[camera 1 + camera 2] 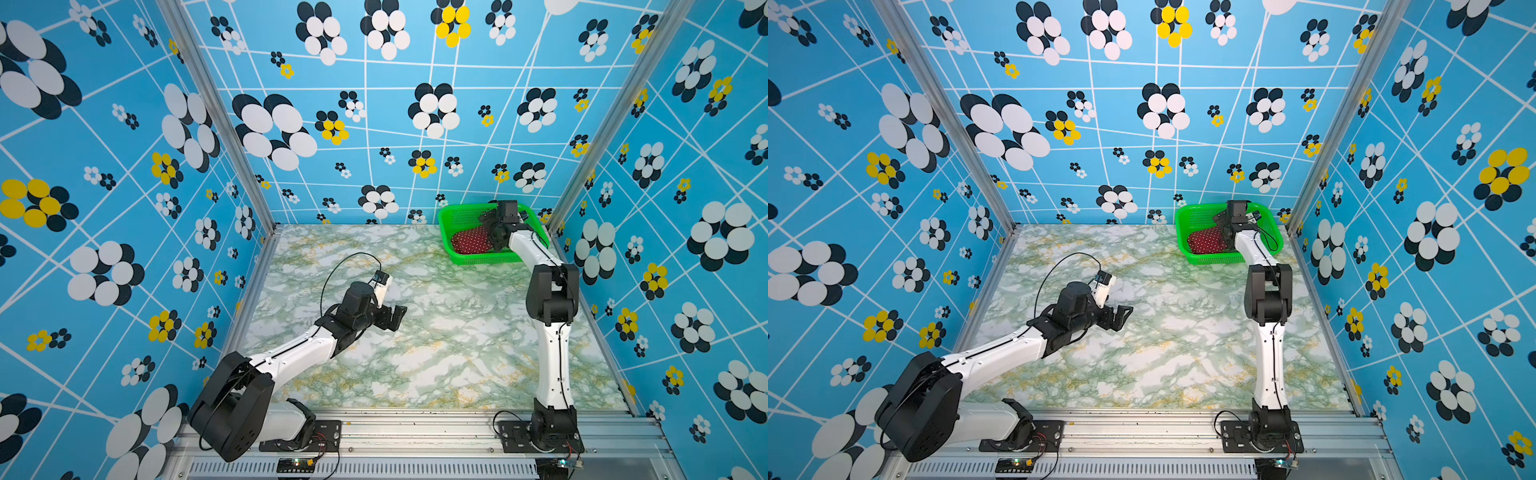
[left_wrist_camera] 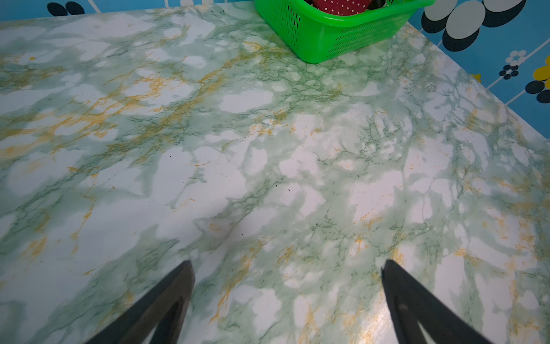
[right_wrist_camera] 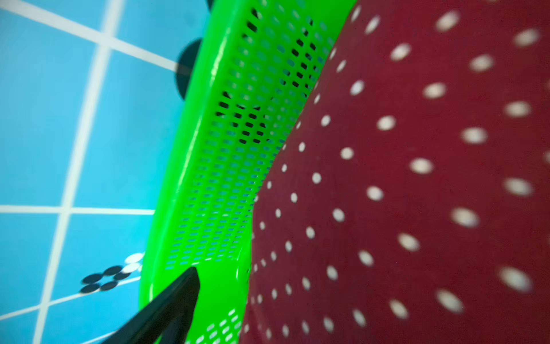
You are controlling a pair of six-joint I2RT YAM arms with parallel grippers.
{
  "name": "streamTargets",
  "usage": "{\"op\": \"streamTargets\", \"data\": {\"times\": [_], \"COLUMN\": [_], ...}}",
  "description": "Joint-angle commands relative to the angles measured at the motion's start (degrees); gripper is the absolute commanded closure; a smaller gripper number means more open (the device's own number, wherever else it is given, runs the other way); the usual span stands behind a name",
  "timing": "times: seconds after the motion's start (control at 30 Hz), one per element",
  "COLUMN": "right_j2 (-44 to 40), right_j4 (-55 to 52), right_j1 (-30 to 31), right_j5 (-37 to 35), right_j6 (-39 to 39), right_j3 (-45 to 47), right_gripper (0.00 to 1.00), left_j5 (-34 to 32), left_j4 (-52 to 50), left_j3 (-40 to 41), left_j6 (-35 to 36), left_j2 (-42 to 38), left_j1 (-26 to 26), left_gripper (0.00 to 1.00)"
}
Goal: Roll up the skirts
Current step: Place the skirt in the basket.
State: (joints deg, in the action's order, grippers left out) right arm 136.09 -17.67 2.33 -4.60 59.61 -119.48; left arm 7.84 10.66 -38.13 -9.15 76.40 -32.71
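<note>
One skirt (image 1: 469,241) is pressed against one basket (image 1: 451,216) wall, at the table (image 1: 436,340) far right corner. The left claw (image 1: 397,318), over wide bare marble, and the right claw (image 1: 492,232) are held spread, nothing gripped.

Broad tabletop (image 1: 436,340) lies open across middle and near edge: wide passage for either hand. Only standing obstacle: green basket (image 1: 446,237) in far right corner, close to back and right walls (image 1: 374,124). Inside it, skirt (image 1: 469,241) fills left part; right hand (image 1: 496,226) and its forearm take up most of the rest, with tight room around them. In right wrist view, skirt lies against perforated basket side. Left of centre, left hand (image 1: 392,318) hangs above tabletop, fingers spread, marble surface showing between them.
</note>
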Motion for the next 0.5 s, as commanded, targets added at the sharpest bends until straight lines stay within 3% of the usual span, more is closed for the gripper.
{"op": "streamTargets", "data": {"times": [0.0, 0.2, 0.47], "right_j2": [-5.8, -8.9, -5.2], "right_j4": [-1.7, -7.8, -14.3], "right_j1": [0.0, 0.3, 0.3], "right_j5": [-1.7, -1.7, -1.8], "right_j6": [-3.9, -6.6, -10.6], "right_j3": [1.7, 1.8, -0.4], "right_gripper": [0.02, 0.01, 0.01], "left_j5": [-1.6, -3.4, -3.1], "left_j4": [-1.7, -3.0, -2.6], "left_j3": [-1.0, -1.7, -2.1], "left_j6": [1.3, 1.8, 0.7], "left_j2": [-1.8, -2.0, -1.0], "left_j1": [-0.4, -0.5, -0.5], "left_gripper": [0.01, 0.01, 0.01]}}
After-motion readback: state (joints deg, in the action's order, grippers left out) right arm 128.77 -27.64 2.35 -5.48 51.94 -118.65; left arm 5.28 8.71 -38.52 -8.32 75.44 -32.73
